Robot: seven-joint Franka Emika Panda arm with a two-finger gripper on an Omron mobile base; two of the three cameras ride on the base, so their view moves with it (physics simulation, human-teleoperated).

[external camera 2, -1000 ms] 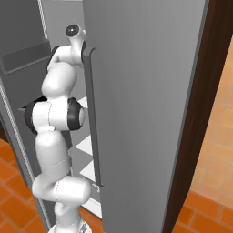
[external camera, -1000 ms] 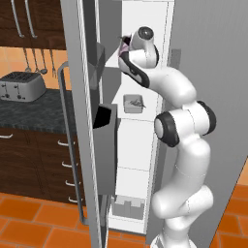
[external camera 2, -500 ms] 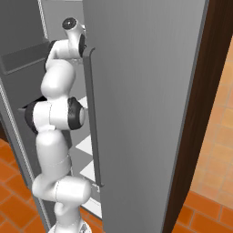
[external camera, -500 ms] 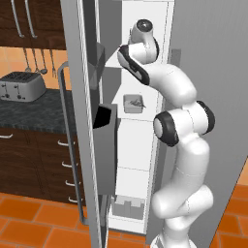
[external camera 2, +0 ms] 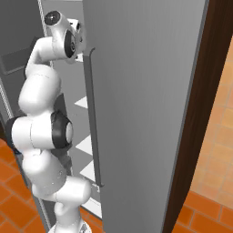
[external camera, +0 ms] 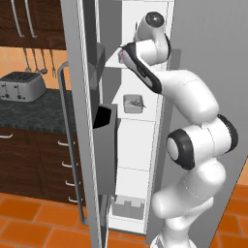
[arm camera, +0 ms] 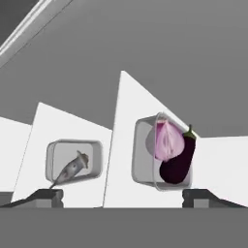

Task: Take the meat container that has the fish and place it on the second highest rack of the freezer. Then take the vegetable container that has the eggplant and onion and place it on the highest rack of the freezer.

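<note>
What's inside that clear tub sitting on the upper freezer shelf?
The tub holds a pink onion and a dark eggplant leaning against it. The tub's floor under them is covered, so anything beneath can't be seen.

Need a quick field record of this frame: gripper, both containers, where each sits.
gripper: gripper open, holding nothing, fingertips apart
vegetable container: vegetable container with eggplant and onion, resting on a white freezer rack just ahead of the gripper
meat container: meat container with the fish, on a different rack; hand view tilts, so which is higher is unclear there
freezer door: freezer door open
</note>
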